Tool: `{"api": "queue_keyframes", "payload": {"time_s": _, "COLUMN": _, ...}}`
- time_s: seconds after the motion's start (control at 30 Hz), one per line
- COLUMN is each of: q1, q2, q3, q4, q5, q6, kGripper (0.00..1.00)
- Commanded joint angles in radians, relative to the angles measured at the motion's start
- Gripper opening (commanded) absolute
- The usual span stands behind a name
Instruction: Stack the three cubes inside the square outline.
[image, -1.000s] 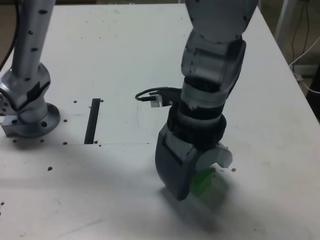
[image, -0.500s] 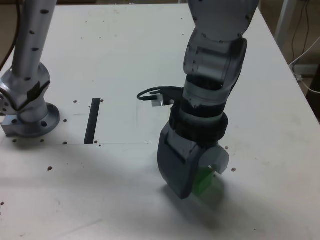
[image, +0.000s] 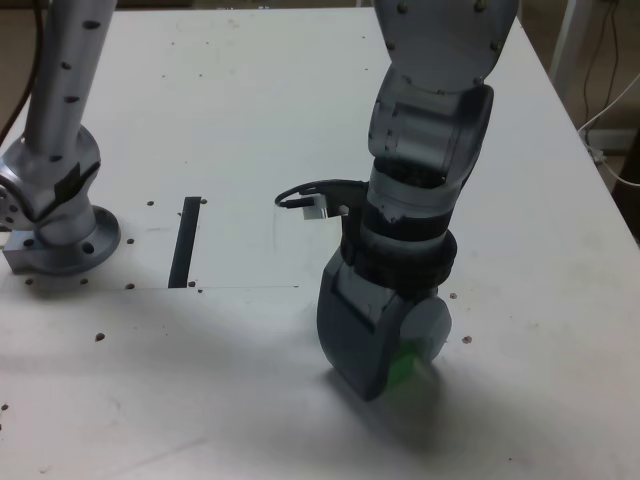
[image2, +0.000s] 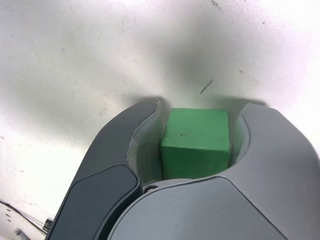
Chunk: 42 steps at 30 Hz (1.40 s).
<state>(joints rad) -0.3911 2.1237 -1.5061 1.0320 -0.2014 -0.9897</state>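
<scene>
The green cube sits between the fingers of the end effector, which close around it just above the surface. Matte and plain-sided, it stands level, two faces showing, with no longer axis.

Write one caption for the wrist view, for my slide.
Green cube between the two jaws of the pincer, above a scuffed white tabletop.

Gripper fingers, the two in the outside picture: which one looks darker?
The finger on the exterior view's left. It's dark grey; the other one is paler. The green cube shows between them.
</scene>
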Motion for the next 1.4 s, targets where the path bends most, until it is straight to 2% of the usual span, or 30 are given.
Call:
{"api": "queue_keyframes", "payload": {"time_s": 0.0, "q1": 0.003, "q2": -0.010, "q3": 0.002, "q4": 0.003, "q5": 0.000, "q6": -0.003, "kGripper": 0.36}}
{"api": "queue_keyframes", "payload": {"time_s": 0.17, "q1": 0.007, "q2": -0.025, "q3": -0.009, "q4": 0.021, "q5": 0.008, "q6": 0.004, "kGripper": 0.35}}
{"api": "queue_keyframes", "payload": {"time_s": 0.33, "q1": 0.008, "q2": -0.056, "q3": -0.015, "q4": 0.033, "q5": 0.018, "q6": 0.039, "kGripper": 0.29}}
{"api": "queue_keyframes", "payload": {"time_s": 0.47, "q1": 0.022, "q2": -0.112, "q3": -0.024, "q4": 0.106, "q5": 0.048, "q6": 0.087, "kGripper": 0.28}}
{"api": "queue_keyframes", "payload": {"time_s": 0.67, "q1": 0.081, "q2": -0.169, "q3": -0.068, "q4": 0.242, "q5": 0.108, "q6": 0.285, "kGripper": 0.28}}
{"api": "queue_keyframes", "payload": {"time_s": 0.83, "q1": 0.144, "q2": -0.182, "q3": -0.114, "q4": 0.310, "q5": 0.160, "q6": 0.497, "kGripper": 0.28}}
{"api": "queue_keyframes", "payload": {"time_s": 0.97, "q1": 0.193, "q2": -0.170, "q3": -0.155, "q4": 0.338, "q5": 0.187, "q6": 0.614, "kGripper": 0.28}}
{"api": "queue_keyframes", "payload": {"time_s": 1.13, "q1": 0.268, "q2": -0.140, "q3": -0.188, "q4": 0.357, "q5": 0.200, "q6": 0.699, "kGripper": 0.28}}
{"api": "queue_keyframes", "payload": {"time_s": 1.37, "q1": 0.321, "q2": -0.107, "q3": -0.218, "q4": 0.353, "q5": 0.224, "q6": 0.723, "kGripper": 0.28}}
